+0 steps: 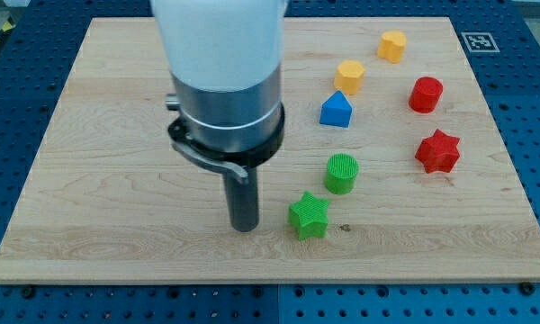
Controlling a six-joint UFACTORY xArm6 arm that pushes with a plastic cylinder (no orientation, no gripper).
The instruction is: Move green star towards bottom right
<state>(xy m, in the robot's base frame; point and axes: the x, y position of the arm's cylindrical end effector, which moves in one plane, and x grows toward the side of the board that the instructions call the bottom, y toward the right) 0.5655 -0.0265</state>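
The green star (308,215) lies on the wooden board (90,180), a little below and right of the centre. My tip (245,226) rests on the board just left of the star, a small gap apart, at about the same height in the view. The arm's wide white and dark body hangs above it at the view's top centre.
A green cylinder (341,173) stands just up and right of the star. A blue block (336,110) with a pointed top, two yellow blocks (349,76) (392,45), a red cylinder (425,94) and a red star (437,151) lie at the view's right.
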